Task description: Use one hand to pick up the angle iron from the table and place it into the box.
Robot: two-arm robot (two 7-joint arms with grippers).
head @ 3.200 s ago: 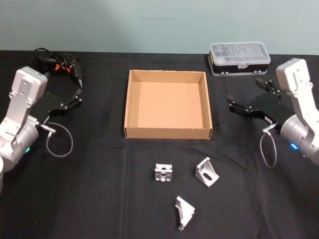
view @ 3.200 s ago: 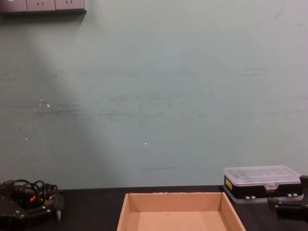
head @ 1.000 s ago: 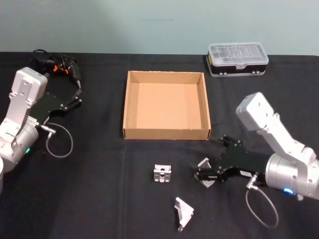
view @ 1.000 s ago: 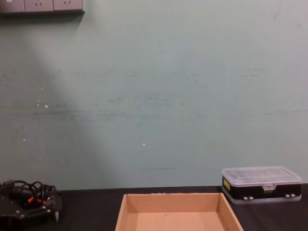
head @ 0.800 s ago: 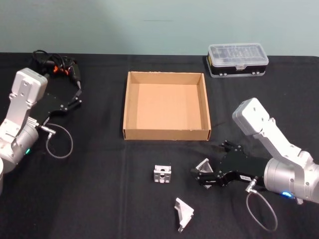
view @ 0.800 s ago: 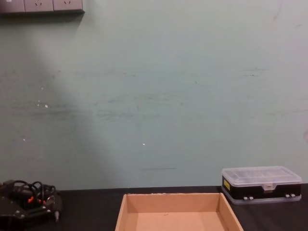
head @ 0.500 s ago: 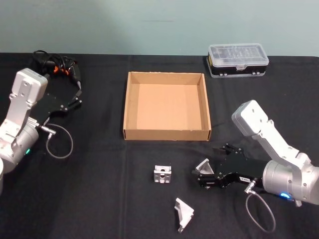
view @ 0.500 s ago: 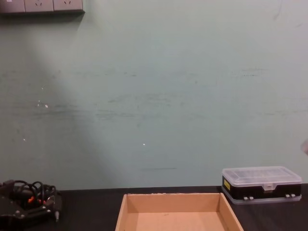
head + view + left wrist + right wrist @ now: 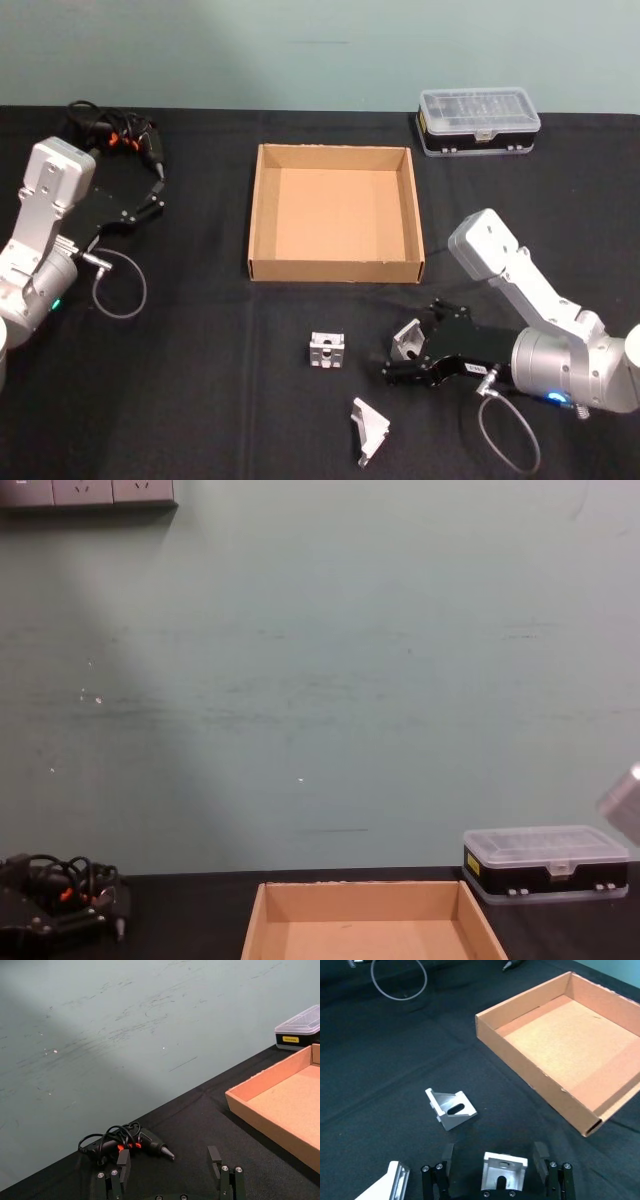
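- The right claw (image 9: pixel 405 352) sits low over the black tabletop (image 9: pixel 200 390), at about 5 o'clock from the box (image 9: pixel 335 268) and near its front wall.
- In the right wrist view that claw (image 9: pixel 493 1152) is spread wide. An angle iron (image 9: pixel 504 1172) stands between its two fingers (image 9: pixel 447 1152), with a gap on either side, so it is straddled and not pinched.
- In the head view the same angle iron (image 9: pixel 407 337) rests on the tabletop, just outside the box's front right corner.
- A second angle iron (image 9: pixel 327 349) lies at 9 o'clock from the first, a little apart from it. The right wrist view shows it (image 9: pixel 451 1108) with its slotted face up.
- A third angle iron (image 9: pixel 368 428) lies at about 7 o'clock from the right claw, nearest the robot.
- The tan box holds nothing, and its floor is bare cardboard in the right wrist view (image 9: pixel 530 1075).
- The left claw (image 9: pixel 150 195) hangs at 9 o'clock from the box, well apart from it. The left wrist view shows it (image 9: pixel 169 1165) released, its fingers (image 9: pixel 123 1162) wide apart and holding nothing.
- A power tool wrapped in its cable (image 9: pixel 115 135) lies at 12 o'clock from the left claw.
- A black plastic case with a clear lid (image 9: pixel 478 118) stands at 2 o'clock from the box.
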